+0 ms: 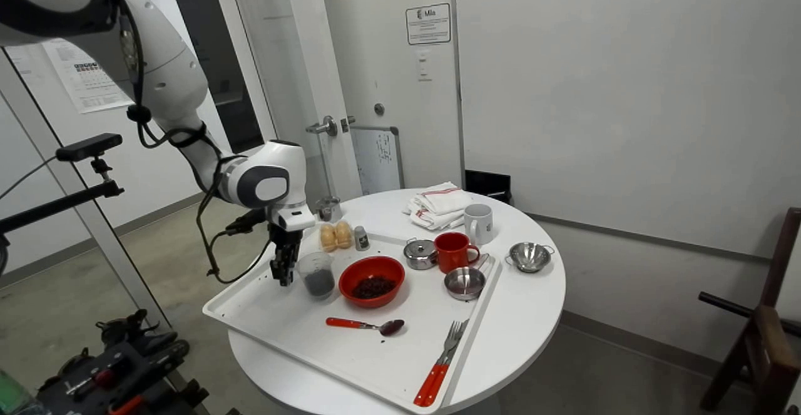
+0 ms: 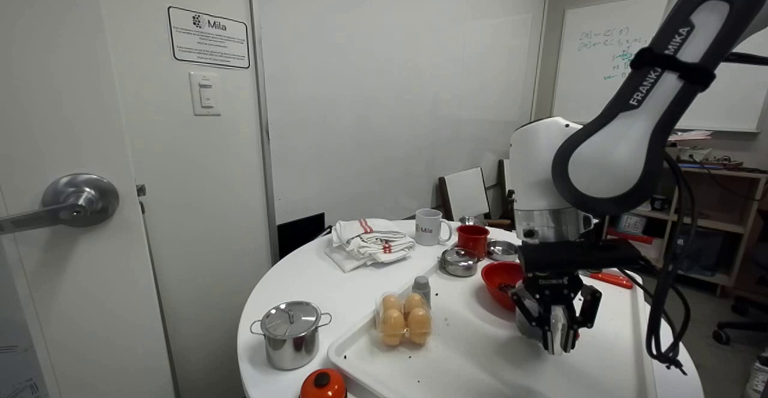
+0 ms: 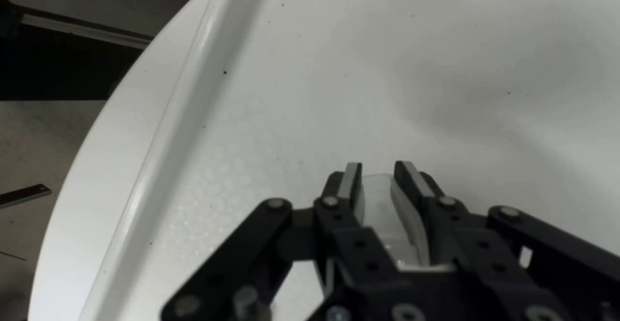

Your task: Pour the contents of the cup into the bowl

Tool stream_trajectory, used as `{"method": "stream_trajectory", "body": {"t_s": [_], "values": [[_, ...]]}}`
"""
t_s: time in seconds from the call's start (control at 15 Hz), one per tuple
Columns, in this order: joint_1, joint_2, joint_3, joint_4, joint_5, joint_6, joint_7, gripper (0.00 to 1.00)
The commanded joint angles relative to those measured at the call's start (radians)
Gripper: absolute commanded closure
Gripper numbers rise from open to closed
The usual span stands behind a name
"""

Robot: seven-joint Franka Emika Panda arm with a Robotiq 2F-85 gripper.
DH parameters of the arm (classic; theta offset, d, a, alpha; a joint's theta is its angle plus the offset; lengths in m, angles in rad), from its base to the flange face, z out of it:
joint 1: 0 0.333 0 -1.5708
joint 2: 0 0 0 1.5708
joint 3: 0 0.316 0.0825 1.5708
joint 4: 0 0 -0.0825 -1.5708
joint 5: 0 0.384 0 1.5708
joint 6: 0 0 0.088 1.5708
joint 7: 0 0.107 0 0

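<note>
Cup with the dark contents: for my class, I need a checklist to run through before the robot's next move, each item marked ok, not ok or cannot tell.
1. Contents in the cup: ok, dark material shows through its wall.
2. Gripper at the cup: ok, what looks like the clear handle lies between the jaws.
3. Firm grip: cannot tell.
4. Cup lifted off the tray: cannot tell.
5. Bowl ready to receive: ok, upright and open, with dark bits inside.
6. Cup over the bowl: not ok, it is beside it.
</note>
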Motion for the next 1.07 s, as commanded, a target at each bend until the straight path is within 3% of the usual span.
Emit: {"method": "stream_trajectory", "body": {"t_s": [0.0, 0.47, 1.0], "values": [[-0.019, -0.048, 0.006, 0.051, 0.024, -0.12, -0.064, 0.91], [-0.081, 0.007, -0.006, 0.265, 0.082, -0.394, -0.13, 0.91], [-0.146, 0.076, -0.014, 0.391, 0.195, -0.534, -0.124, 0.91]]}}
